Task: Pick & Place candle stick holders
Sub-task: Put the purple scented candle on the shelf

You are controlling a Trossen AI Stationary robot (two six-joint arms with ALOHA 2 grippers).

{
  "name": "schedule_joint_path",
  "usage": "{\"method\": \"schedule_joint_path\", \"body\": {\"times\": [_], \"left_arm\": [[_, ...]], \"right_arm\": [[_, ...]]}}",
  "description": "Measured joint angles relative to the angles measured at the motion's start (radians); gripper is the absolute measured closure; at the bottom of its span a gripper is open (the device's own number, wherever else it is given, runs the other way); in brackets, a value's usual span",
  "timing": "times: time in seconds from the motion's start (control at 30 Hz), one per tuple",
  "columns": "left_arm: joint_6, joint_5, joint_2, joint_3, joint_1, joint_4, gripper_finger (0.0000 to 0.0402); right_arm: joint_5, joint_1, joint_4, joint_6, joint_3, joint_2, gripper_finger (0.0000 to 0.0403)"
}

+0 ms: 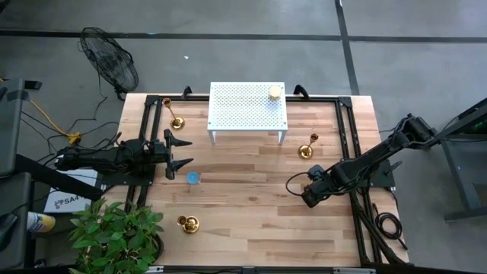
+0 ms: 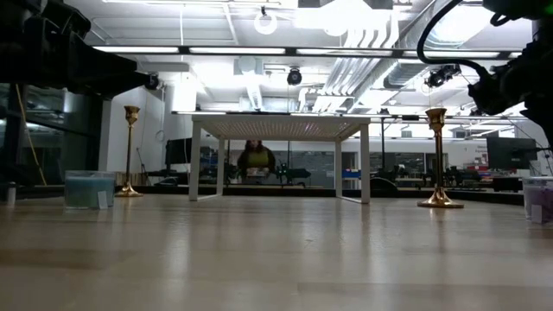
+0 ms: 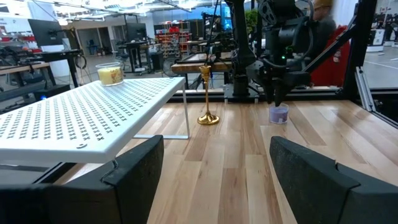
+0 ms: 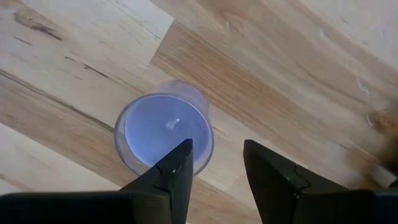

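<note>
Three gold candle stick holders are on the wooden table: one at the far left (image 1: 176,122), one right of the middle (image 1: 307,150) (image 3: 208,93), one near the front (image 1: 188,224). Those that the low view shows (image 2: 130,151) (image 2: 438,155) stand upright on their round bases. My right gripper (image 4: 217,165) (image 1: 308,196) points down, open, just above a purple candle in a glass (image 4: 165,127) (image 3: 278,114), which lies under one finger and not between the two. My left gripper (image 1: 179,152) (image 3: 217,174) waits level at the table's left side, open, with nothing in it.
A white perforated stand (image 1: 247,106) is at the far middle, with a yellow candle (image 1: 274,92) on its right corner. A blue candle (image 1: 193,178) sits just in front of my left gripper. Black frame rails (image 1: 346,137) run along the table's sides. Bare wood lies in the middle and front.
</note>
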Motion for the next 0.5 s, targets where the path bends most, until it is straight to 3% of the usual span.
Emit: {"method": "schedule_joint_path", "body": {"times": [0.5], "left_arm": [[0.0, 0.0, 0.0, 0.0, 0.0, 0.0, 0.0112]], "right_arm": [[0.002, 0.0, -0.006, 0.048, 0.0, 0.0, 0.0267]]}}
